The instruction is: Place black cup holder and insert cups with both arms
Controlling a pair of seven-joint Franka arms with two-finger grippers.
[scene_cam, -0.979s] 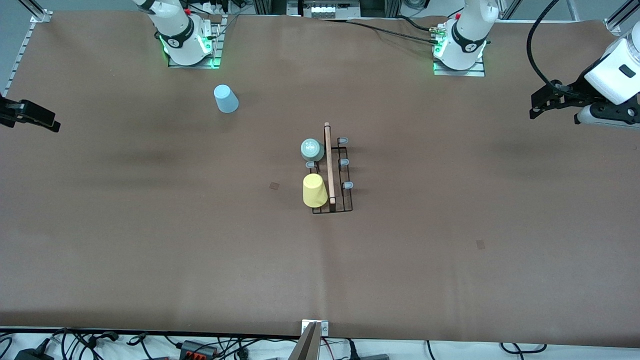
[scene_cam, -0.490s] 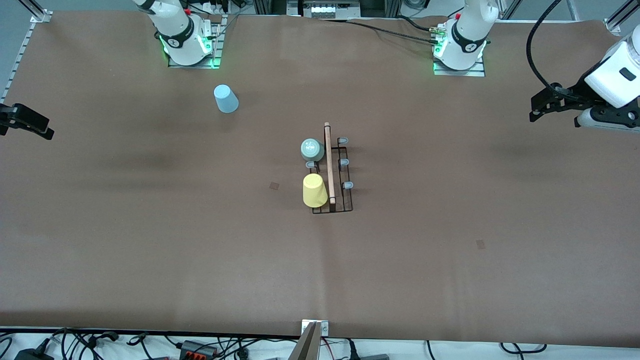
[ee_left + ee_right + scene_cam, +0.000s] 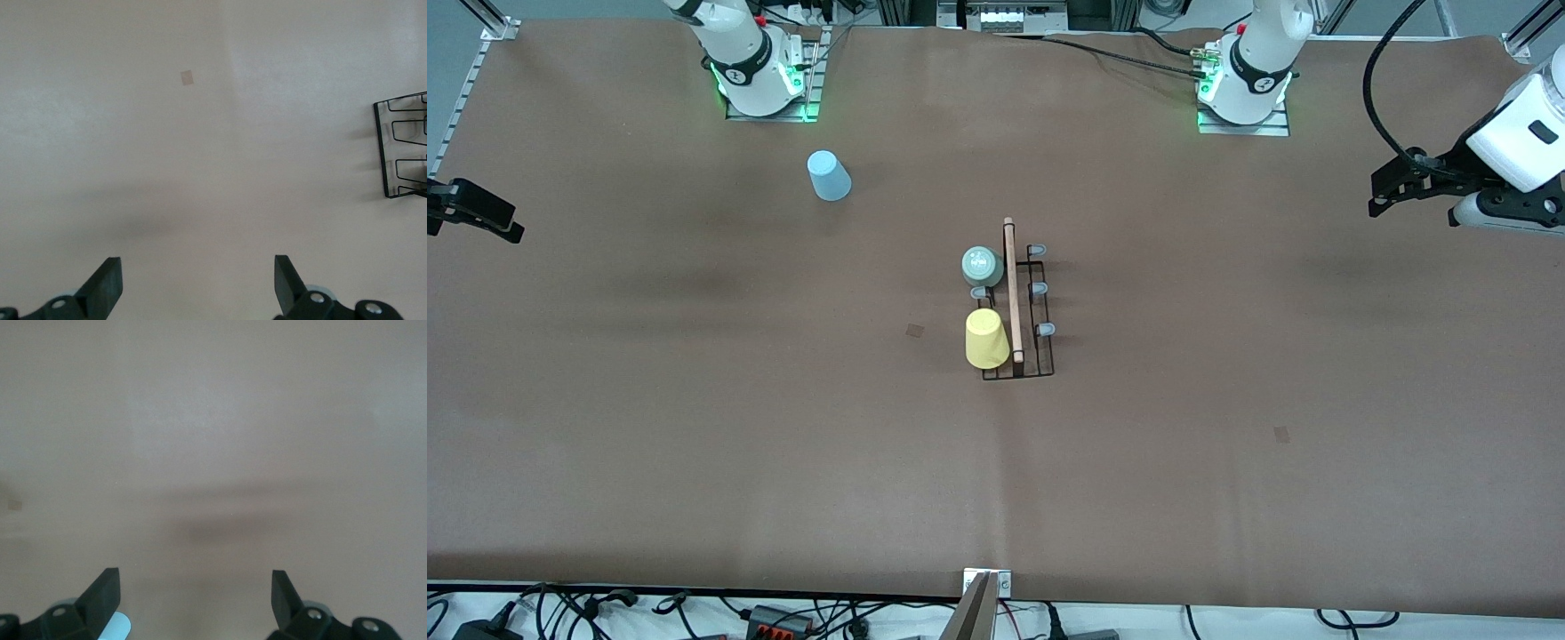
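The black cup holder (image 3: 1040, 348) stands at the table's middle, its wooden rod handle (image 3: 1012, 293) on top. The mint green cup (image 3: 982, 265) sits upside down on a peg on the side toward the right arm. The yellow cup (image 3: 986, 339) sits on another peg on that side, nearer the front camera. The light blue cup (image 3: 829, 175) stands upside down on the table near the right arm's base. My left gripper (image 3: 1376, 191) hangs open and empty over its end of the table; its wrist view (image 3: 195, 283) shows a corner of the holder (image 3: 385, 147). My right gripper (image 3: 514, 222) (image 3: 193, 590) is open and empty over its end.
Brown paper covers the table (image 3: 694, 427). Small tape marks lie beside the holder (image 3: 915, 331) and toward the left arm's end (image 3: 1281, 434). Three pegs (image 3: 1039, 289) on the holder's side toward the left arm are bare. Cables lie along the edge nearest the front camera (image 3: 783, 613).
The right gripper has drawn slightly outward toward its table end, and the left wrist has barely moved. The holder and cups have not moved.
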